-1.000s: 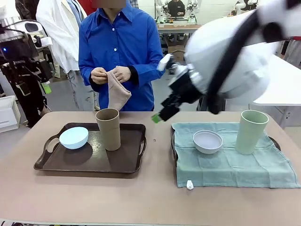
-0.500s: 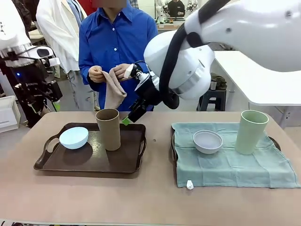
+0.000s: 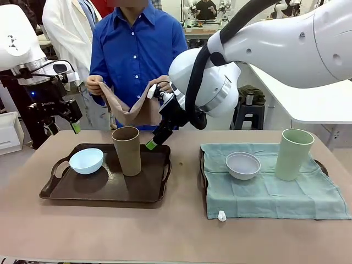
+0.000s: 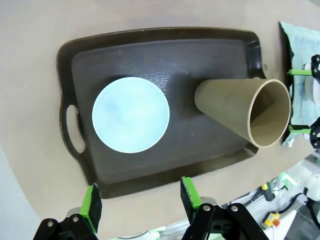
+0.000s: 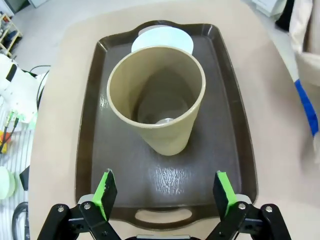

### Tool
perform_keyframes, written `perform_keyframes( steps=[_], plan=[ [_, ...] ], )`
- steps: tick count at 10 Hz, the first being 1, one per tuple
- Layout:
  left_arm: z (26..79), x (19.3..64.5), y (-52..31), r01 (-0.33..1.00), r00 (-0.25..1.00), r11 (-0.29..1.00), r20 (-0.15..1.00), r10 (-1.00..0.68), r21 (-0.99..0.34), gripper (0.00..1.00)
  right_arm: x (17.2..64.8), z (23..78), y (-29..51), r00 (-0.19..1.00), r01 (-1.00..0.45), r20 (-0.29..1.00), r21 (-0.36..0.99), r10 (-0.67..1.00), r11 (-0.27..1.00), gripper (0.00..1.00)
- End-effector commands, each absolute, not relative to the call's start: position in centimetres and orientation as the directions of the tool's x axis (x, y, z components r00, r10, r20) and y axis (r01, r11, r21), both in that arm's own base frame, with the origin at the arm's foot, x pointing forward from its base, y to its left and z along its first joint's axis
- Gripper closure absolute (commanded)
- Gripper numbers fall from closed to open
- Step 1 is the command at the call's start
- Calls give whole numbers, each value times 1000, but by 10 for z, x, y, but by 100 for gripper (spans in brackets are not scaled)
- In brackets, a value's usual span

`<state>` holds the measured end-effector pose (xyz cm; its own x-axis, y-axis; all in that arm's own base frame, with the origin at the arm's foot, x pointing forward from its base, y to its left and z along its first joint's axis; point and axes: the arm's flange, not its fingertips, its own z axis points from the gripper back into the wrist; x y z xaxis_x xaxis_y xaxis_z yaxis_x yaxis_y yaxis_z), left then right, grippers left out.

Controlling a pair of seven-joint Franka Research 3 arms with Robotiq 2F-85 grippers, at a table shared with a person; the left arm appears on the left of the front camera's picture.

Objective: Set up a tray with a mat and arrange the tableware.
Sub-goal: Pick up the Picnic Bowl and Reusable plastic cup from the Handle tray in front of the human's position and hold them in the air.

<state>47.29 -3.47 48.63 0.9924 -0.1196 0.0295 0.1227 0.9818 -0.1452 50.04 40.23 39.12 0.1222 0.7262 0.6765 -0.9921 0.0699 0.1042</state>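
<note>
A dark brown tray (image 3: 104,196) on the table's left carries a light blue bowl (image 3: 86,160) and a tall brown cup (image 3: 127,150). My right gripper (image 3: 154,139) hangs open just right of the cup's rim, reaching across the middle. From its wrist I look down into the cup (image 5: 157,105), with the bowl (image 5: 162,37) beyond it and my open right gripper (image 5: 165,192) above the tray (image 5: 115,165). My left gripper (image 3: 73,124) is open, above the tray's far left. Its wrist view shows my left gripper (image 4: 141,200), the bowl (image 4: 131,114) and the cup (image 4: 245,112). The person holds a beige mat (image 3: 129,110) spread between both hands.
On the right, a green mat (image 3: 269,192) lies over a second tray (image 3: 322,166), with a whitish bowl (image 3: 242,165) and a pale green cup (image 3: 293,154) on it. A small white piece (image 3: 221,215) lies at the mat's front edge. The person stands at the far edge.
My right arm swung left from beside the green mat to the brown cup. My left gripper moved right, toward the tray. The person opened the folded beige mat out between both hands.
</note>
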Motion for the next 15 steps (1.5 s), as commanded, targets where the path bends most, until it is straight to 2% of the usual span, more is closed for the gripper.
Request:
perform_keyframes(
  steps=[1,5,6,8,9,11,15],
  plan=[
    [485,473,-33,111,994,983,25,-108,-144,16,496,393,405,126,-992,685,106,717,73,0],
    [486,473,-34,119,993,982,29,-116,-146,16,497,394,407,117,-993,683,106,721,60,0],
    [477,473,-32,150,986,971,94,-135,-188,16,497,382,401,-3,-998,743,40,669,-49,0],
    [451,469,-29,143,984,974,128,-122,-176,16,506,358,397,-32,-998,803,12,596,-69,0],
    [438,466,-29,179,978,976,127,-164,-123,16,507,351,396,-68,-995,820,-15,569,-97,0],
    [417,460,-25,189,975,981,131,-181,-49,16,514,339,400,-25,-996,837,23,547,-82,0],
    [393,467,-15,183,971,980,169,-169,-72,16,522,316,424,0,-982,849,99,529,-160,0]
  ],
)
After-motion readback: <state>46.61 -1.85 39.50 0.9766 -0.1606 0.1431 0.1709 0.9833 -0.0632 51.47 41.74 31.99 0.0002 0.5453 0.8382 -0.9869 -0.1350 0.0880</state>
